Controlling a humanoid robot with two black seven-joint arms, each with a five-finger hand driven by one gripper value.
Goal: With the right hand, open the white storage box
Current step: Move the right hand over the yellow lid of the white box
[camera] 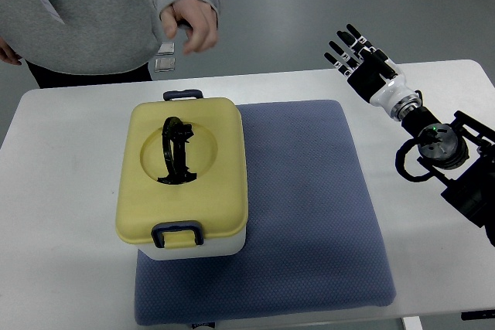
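We see the storage box [183,179], lid w/ black handle on, sitting on the blue mat [309,214] at worktop [62,191] ctr-left, right hand [357,56] well apart upper right, fingers spread, holding nothing.

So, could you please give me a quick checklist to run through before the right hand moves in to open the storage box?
1. Right hand free, fingers spread, holding nothing: ok.
2. Storage box upright on the blue mat: ok.
3. Yellow lid seated flat, still closed: ok.
4. Near latch and far latch both down, so not released: not ok.
5. Path clear: a person's hand hovers just beyond the table edge near the box: not ok.
6. Black handle standing up from the lid recess: ok.
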